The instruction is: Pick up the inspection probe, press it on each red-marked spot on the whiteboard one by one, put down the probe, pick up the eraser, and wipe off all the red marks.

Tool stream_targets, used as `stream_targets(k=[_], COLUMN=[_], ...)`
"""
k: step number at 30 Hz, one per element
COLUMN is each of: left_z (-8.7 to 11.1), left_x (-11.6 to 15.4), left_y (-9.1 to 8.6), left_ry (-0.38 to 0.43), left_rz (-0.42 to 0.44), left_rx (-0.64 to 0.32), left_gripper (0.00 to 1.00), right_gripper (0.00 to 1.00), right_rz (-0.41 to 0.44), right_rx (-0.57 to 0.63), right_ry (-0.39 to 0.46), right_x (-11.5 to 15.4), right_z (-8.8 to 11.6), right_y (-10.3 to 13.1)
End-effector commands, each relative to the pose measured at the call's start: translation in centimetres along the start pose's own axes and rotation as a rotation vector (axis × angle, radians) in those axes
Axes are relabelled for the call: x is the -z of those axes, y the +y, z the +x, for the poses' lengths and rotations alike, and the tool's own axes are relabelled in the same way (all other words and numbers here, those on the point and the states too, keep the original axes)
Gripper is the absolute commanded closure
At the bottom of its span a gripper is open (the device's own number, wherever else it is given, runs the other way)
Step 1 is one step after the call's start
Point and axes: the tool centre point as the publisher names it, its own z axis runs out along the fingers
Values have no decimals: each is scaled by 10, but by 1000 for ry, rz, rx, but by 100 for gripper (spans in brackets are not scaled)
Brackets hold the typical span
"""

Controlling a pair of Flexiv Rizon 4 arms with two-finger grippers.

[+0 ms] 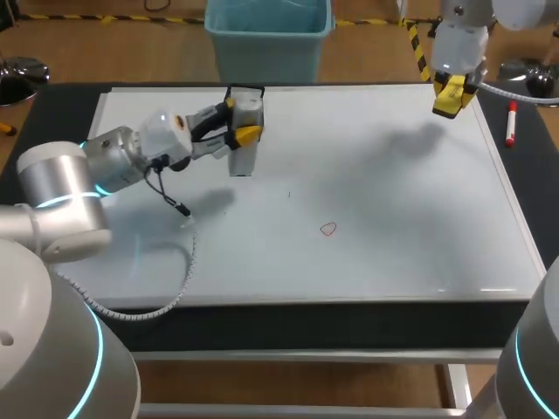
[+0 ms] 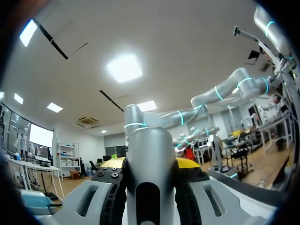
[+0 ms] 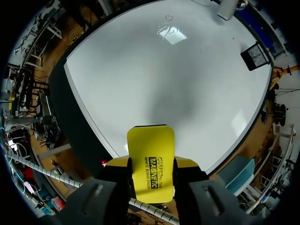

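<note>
Left gripper [image 1: 238, 120]: closed on the grey cylindrical inspection probe [image 1: 245, 131], with one yellow-tipped finger pressed to each side of its body. In the left wrist view the probe [image 2: 150, 159] fills the gap between the fingers.
Probe position: it stands upright over the far left part of the white rectangular whiteboard [image 1: 393, 201]. Its lower end is in the air above the board's surface.
Right gripper [image 1: 454, 96]: clamped on the yellow block eraser [image 3: 151, 161], a finger on either side. It holds the eraser in the air above the whiteboard's far right corner, well apart from the surface.
Red mark [image 1: 327, 229]: a small red outlined loop drawn near the middle of the whiteboard, towards its near edge. It is well apart from both grippers.
Red marker pen [image 1: 511, 123]: it lies on the dark tabletop [image 1: 52, 113], just beside the whiteboard's right edge, near the right gripper.
Small black square object [image 1: 245, 90]: it sits at the whiteboard's far edge, just behind the probe. It is a mesh pen holder.
Black cable [image 1: 170, 196]: it hangs from the left arm's wrist down over the whiteboard.
</note>
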Motion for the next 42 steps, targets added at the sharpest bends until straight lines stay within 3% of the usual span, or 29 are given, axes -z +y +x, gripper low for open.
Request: stream_targets(k=[1, 13, 25, 42], left_z=[1, 34, 80, 113], left_x=[-33, -86, -100, -114], left_y=[12, 24, 42, 65], left_ry=[44, 96, 53, 46], left_rz=[26, 78, 83, 116], left_rx=[-1, 8, 31, 103], left_gripper=[100, 100, 100, 100], right_gripper=[100, 100, 100, 100], right_rz=[2, 2, 2, 2], right_rx=[2, 2, 2, 2], right_ry=[2, 2, 2, 2], right_x=[1, 1, 1, 1], right_z=[0, 0, 0, 0], right_y=[0, 0, 0, 0])
